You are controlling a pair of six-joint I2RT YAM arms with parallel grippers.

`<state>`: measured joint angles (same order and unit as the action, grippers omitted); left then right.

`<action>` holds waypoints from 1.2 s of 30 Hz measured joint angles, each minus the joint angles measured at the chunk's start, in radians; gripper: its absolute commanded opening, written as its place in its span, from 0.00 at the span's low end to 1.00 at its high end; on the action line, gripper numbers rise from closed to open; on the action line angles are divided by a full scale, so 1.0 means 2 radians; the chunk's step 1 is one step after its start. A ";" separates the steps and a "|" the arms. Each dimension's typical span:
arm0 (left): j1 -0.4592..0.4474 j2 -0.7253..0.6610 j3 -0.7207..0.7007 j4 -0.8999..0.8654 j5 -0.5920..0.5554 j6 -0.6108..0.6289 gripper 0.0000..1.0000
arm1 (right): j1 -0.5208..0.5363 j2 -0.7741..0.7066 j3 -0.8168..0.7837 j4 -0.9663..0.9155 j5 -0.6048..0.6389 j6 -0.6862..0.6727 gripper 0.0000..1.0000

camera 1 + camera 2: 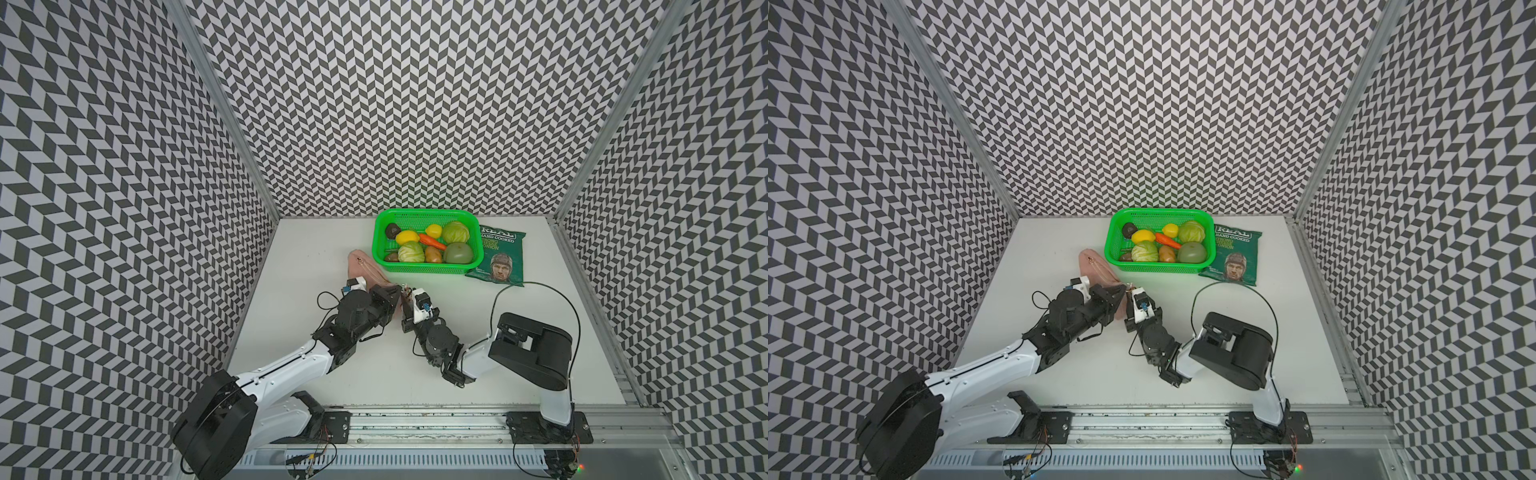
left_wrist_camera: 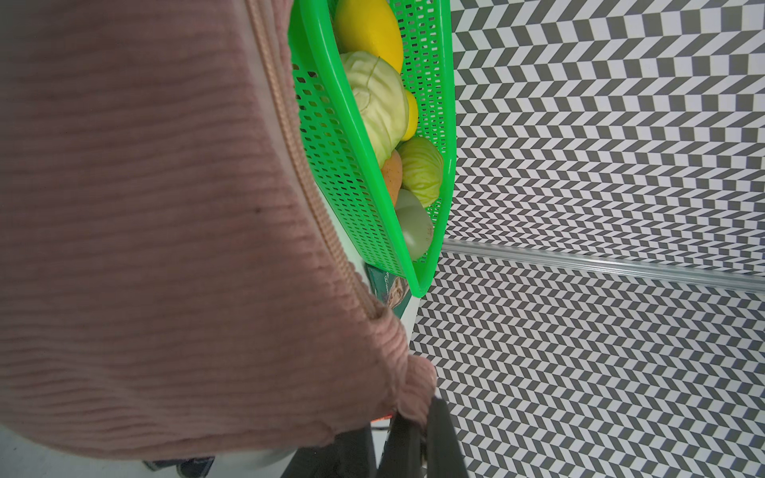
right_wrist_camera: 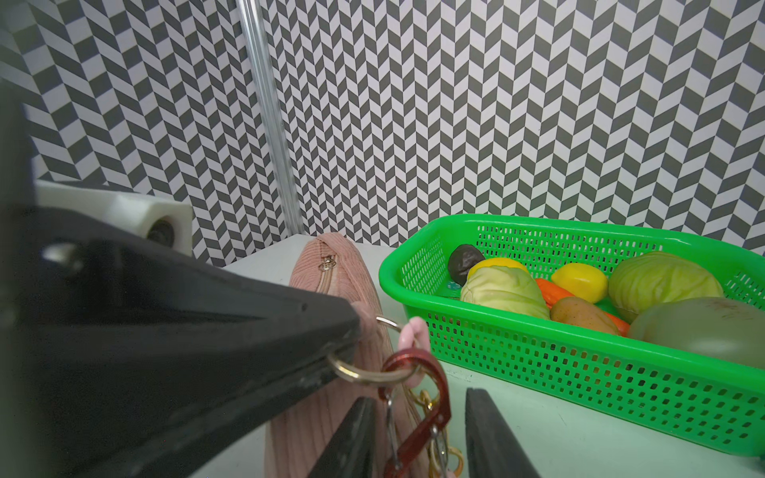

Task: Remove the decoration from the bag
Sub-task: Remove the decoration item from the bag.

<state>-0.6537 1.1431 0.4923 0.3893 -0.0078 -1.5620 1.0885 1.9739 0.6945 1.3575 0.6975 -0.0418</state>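
The bag [image 1: 365, 266] is a dusty-pink ribbed pouch lying left of the basket, seen in both top views [image 1: 1096, 266]. My left gripper [image 2: 414, 418] is shut on the pink tab at its near end [image 3: 350, 335]. A gold ring [image 3: 364, 374] at that tab carries a red carabiner [image 3: 430, 385] and a gold chain. My right gripper [image 3: 418, 397] is open, its two fingers either side of the carabiner. Of the decoration only this clasp shows for sure. A whitish and navy shape [image 2: 248, 457] peeks from under the bag. In the top views both grippers [image 1: 397, 291] [image 1: 407, 293] meet at the bag's end.
A green plastic basket [image 1: 424, 270] of toy vegetables stands just right of the bag, close to both grippers. A dark green crisp packet [image 1: 498, 257] lies against the basket's right side. Patterned walls close in the table on three sides.
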 measured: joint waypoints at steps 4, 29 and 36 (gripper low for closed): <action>0.000 -0.002 0.000 -0.001 -0.002 0.000 0.00 | -0.004 0.000 0.002 -0.003 -0.005 0.001 0.33; 0.000 -0.002 0.000 -0.005 -0.004 -0.001 0.00 | -0.006 -0.002 -0.001 -0.023 -0.034 0.008 0.09; 0.000 -0.003 0.000 -0.004 -0.005 -0.001 0.00 | -0.007 -0.018 -0.013 -0.028 -0.037 0.013 0.06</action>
<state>-0.6537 1.1366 0.4923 0.3805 -0.0170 -1.5646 1.0748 1.9385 0.6682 1.3010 0.6228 -0.0154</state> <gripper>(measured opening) 0.052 0.136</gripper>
